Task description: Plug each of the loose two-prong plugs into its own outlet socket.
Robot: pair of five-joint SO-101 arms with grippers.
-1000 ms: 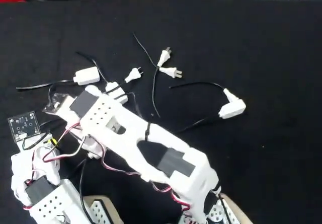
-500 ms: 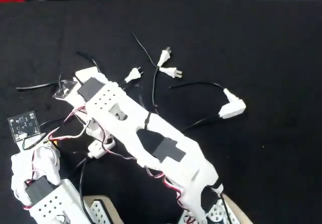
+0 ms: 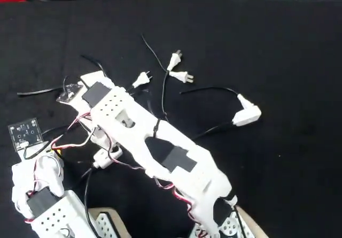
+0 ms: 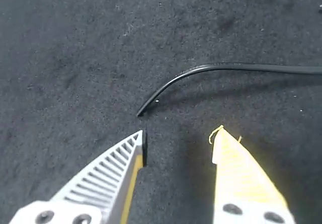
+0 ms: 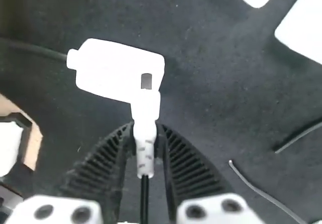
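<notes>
My right gripper [image 5: 146, 129] is shut on a white two-prong plug [image 5: 146, 108]. The plug's head sits against a white outlet socket [image 5: 113, 75], beside the socket's one visible slot; the prongs are hidden. In the high view the right arm reaches across to the left, and its gripper [image 3: 80, 91] covers only one end of that socket [image 3: 92, 78]. Three loose plugs [image 3: 141, 79], [image 3: 175, 60], [image 3: 184, 77] lie beyond it. A second socket [image 3: 247, 114] lies to the right. My left gripper [image 4: 179, 133] is open just above the cloth, near a black cable end [image 4: 166, 85].
Black cables [image 3: 160, 88] trail over the black cloth between the plugs and sockets. The left arm [image 3: 40, 192] sits folded at the near left corner with a small circuit board [image 3: 25, 131] beside it. The far and right parts of the cloth are bare.
The right arm shifted slightly with the plug, ending over the left socket. It has barely moved in the last half second. The left arm stayed still.
</notes>
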